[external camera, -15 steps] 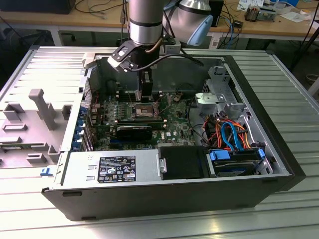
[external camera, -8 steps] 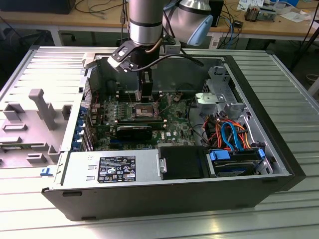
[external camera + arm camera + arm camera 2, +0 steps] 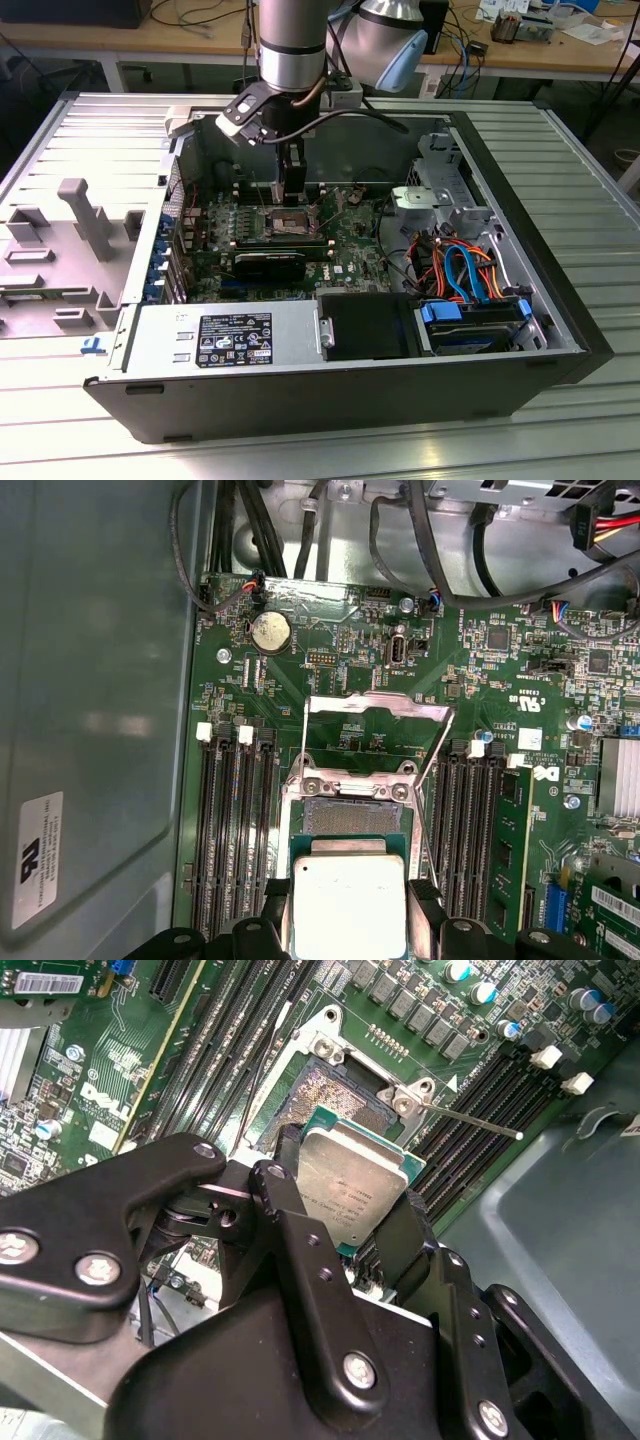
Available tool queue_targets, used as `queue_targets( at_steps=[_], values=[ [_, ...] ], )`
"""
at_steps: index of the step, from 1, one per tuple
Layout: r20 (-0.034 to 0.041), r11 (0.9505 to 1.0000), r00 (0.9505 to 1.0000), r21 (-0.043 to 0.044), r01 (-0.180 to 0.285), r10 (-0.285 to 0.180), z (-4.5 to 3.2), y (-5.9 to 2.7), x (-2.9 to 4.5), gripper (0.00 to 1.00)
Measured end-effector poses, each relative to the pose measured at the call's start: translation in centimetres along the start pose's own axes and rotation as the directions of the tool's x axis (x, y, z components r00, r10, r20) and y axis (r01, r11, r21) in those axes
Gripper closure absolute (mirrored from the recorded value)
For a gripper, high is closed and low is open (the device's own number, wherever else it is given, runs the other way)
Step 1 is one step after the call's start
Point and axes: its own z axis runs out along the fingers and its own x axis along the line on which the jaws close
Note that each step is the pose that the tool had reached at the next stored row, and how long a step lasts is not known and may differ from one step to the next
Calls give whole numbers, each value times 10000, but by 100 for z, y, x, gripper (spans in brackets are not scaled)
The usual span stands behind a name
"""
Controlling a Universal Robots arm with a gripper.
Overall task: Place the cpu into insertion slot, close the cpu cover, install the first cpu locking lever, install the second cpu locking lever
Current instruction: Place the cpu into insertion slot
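Pincer [image 3: 352, 1200]: closed down to the width of the cpu [image 3: 350, 1182], one black finger [image 3: 283, 1165] pressed on each of two opposite edges; it has hold of nothing else.
Pincer in the exterior view: the pincer [image 3: 292, 192] hangs from the arm straight above the insertion slot [image 3: 290, 222], inside the computer case [image 3: 300, 395].
Cpu position: in both wrist views it lies partly over the insertion slot [image 3: 350, 820], covering the side nearest the pincer [image 3: 350, 905]; whether it touches the slot cannot be told.
Cpu attitude: the cpu [image 3: 348, 910] is held flat, silvery-grey top facing away from the insertion slot, edges lined up with the slot's rim; it is square, with no long axis.
Insertion slot: open, its tan-gold centre [image 3: 330, 1100] bare on the side away from the pincer.
Cpu cover [image 3: 378, 706]: swung up off the insertion slot, standing at the slot's far edge from the pincer.
Locking lever [image 3: 470, 1120]: a thin metal rod angling away from one corner of the insertion slot.
Computer case contents: green motherboard [image 3: 350, 255] around the insertion slot, long black memory slots [image 3: 235, 820] on both sides of it, power supply [image 3: 220, 335] and orange and blue cables [image 3: 460, 265] well apart from it.
Table [image 3: 570, 160]: ribbed metal, carrying the case.
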Motion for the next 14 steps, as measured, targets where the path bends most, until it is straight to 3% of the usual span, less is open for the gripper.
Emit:
queue_targets(
  at_steps=[14],
  values=[
    [0, 10000, 10000, 0, 0, 0, 14, -1, 1, 46]
  ],
)
